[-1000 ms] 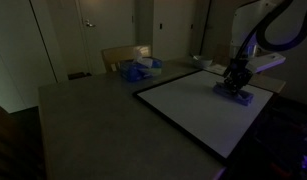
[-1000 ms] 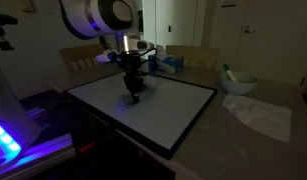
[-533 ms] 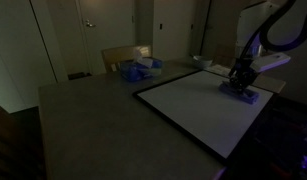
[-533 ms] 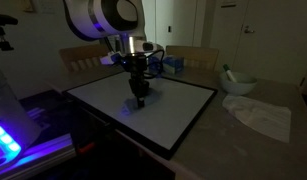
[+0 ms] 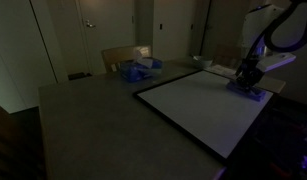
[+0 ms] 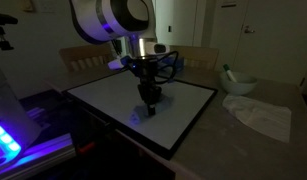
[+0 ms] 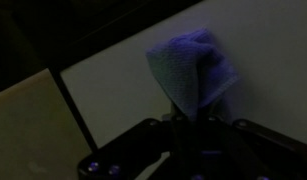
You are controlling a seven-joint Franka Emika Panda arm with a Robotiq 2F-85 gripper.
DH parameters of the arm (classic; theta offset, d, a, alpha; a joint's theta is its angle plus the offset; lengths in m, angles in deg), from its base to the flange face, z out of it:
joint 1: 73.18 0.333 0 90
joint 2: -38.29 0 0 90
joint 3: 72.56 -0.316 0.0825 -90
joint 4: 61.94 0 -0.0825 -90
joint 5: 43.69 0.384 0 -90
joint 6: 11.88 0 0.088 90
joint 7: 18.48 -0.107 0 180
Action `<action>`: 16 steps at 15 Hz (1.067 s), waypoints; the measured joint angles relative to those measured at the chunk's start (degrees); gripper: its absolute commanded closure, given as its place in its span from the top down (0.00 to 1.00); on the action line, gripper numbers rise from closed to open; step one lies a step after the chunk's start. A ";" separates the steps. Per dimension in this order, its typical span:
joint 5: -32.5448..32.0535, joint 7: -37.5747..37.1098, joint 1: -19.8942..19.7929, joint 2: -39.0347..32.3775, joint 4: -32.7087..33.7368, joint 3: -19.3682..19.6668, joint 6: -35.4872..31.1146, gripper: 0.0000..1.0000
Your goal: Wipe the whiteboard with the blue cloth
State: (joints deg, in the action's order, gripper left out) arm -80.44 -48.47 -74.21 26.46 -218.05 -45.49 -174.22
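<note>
The arm [image 6: 111, 18] comes in from above and bends downward, so that the gripper [image 6: 148, 98] points straight down at the whiteboard [image 6: 183, 118]. In an exterior view the gripper [image 5: 249, 82] stands over the far right part of the whiteboard [image 5: 198, 108], near its frame.

The jaws are closed tight and they pinch the cloth [image 7: 193, 68]. In the wrist view the cloth is bunched up just in front of the gripper [image 7: 183, 118] and it lies on the whiteboard [image 7: 108, 90], not far from the dark frame. In an exterior view the cloth [image 5: 250, 93] is only a small blue patch under the gripper.

The room is very dark. The upper arm is cut off at the top edge in both exterior views. In the wrist view the fingers are a black shape at the bottom, and the pinched part of the cloth is hidden. On the table [image 5: 83, 125] there is a blue and white pile [image 5: 139, 70]; its details cannot be made out.
</note>
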 measured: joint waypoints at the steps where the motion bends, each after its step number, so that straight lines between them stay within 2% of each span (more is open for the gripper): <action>1: -0.63 0.03 -0.29 -0.51 0.54 0.60 0.00 0.03; 11: -3.93 1.70 -2.13 -7.49 7.96 7.72 0.91 0.03; 16: -10.46 -1.28 0.29 -10.47 12.51 14.19 6.81 0.03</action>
State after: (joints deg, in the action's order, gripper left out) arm -90.90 -49.76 -73.92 15.99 -205.53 -31.30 -167.41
